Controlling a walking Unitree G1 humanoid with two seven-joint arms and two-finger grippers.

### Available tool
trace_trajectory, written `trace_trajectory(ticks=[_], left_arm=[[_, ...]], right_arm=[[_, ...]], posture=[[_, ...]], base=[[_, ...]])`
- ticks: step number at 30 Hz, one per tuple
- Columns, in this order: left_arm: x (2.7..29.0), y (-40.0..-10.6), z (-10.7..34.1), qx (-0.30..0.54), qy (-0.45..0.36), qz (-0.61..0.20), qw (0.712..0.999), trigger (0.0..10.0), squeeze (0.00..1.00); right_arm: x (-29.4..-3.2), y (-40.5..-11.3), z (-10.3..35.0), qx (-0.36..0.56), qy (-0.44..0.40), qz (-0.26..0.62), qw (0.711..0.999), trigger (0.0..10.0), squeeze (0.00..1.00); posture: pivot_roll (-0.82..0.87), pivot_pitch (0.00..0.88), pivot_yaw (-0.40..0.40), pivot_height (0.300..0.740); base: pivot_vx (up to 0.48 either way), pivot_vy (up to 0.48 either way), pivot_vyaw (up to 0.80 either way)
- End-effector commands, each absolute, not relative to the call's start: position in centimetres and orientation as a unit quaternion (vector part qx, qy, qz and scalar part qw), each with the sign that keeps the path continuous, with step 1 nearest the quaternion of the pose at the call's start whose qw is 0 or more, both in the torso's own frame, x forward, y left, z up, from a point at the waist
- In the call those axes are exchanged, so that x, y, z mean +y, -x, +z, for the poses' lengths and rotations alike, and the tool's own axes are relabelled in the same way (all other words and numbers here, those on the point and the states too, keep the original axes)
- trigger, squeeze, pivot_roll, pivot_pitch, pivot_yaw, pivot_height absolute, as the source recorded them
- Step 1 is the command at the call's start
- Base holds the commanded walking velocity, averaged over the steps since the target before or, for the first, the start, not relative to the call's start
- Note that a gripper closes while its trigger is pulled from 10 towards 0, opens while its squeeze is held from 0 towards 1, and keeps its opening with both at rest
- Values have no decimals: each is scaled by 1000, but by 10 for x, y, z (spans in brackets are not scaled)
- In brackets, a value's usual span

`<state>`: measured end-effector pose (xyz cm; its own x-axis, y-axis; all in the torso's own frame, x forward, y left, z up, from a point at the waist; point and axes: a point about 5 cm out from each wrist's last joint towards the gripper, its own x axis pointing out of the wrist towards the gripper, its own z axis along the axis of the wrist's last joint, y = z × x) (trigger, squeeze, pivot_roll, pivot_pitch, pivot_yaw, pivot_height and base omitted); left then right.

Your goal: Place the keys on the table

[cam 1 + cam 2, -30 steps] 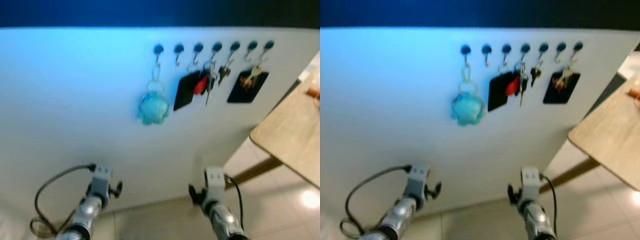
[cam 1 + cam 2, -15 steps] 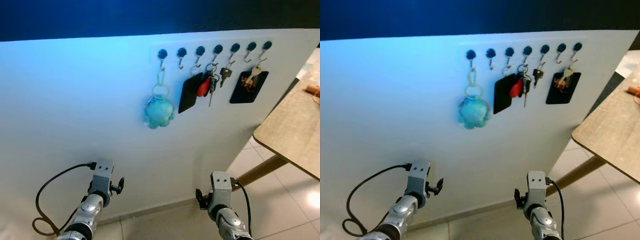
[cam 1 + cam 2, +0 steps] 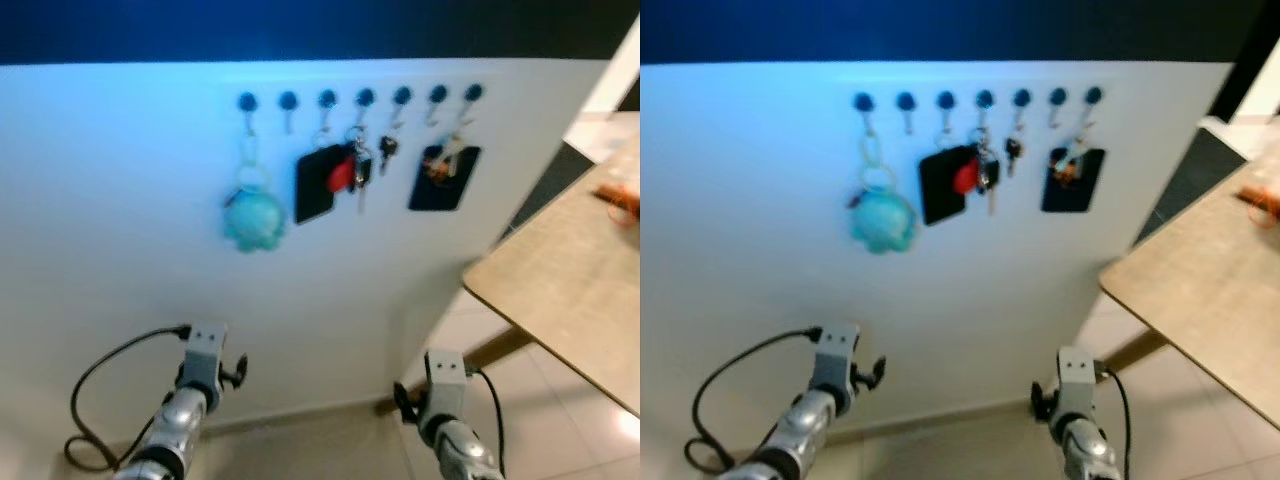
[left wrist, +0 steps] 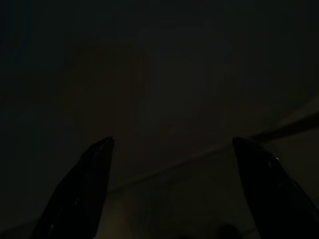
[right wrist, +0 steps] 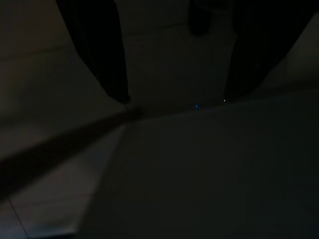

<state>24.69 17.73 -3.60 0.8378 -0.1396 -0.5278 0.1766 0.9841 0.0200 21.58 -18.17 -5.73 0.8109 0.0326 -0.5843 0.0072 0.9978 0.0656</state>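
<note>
left eye view puts a white wall panel [image 3: 120,200] across most of the frame, with a row of dark hooks [image 3: 364,97] along its upper middle. from the hooks hang, left to right, a teal plush keychain [image 3: 248,218], a black card with a red fob [image 3: 342,174] and a bunch of keys [image 3: 360,172] beside it, a single dark key, and a black pouch [image 3: 444,178] with small keys on it. the wooden table [image 3: 570,270] fills the right side of the frame, well apart from the hooks, with a small orange thing blurred at its far edge. the left arm [image 3: 185,410] and right arm [image 3: 447,425] rise from the bottom edge, both low and far below the keys, above a tiled floor [image 3: 330,445]

right eye view gives the same scene: the keys [image 3: 982,168] hang on the hooks in the upper middle, and the table [image 3: 1200,290] sits at right

left wrist view is very dark; the left gripper [image 4: 172,184] has its two black fingers [image 4: 89,184] spread wide apart with nothing between them, over a dim floor line

right wrist view is also dark; the right gripper [image 5: 174,74] shows its fingers [image 5: 99,55] apart and holding nothing, above dim floor tiles and a pale edge
</note>
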Motion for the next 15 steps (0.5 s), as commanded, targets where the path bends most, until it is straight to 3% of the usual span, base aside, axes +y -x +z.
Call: trace_trajectory(ticks=[1, 11, 15], left_arm=[[178, -245, -38, 279, -33, -76, 957, 10000, 0], [180, -245, -38, 279, -40, -68, 957, 10000, 0], [178, -244, -39, 280, -92, -94, 951, 10000, 0]], right_arm=[[-179, -214, -59, 314, -41, 10, 949, 10000, 0], [-177, -216, -58, 311, -46, 12, 949, 10000, 0], [-177, -216, -58, 311, -47, 13, 949, 10000, 0]], posture=[[61, 24, -38, 740], [62, 26, -41, 740], [62, 26, -39, 740]], base=[[0, 0, 0], [0, 0, 0], [0, -120, 0]])
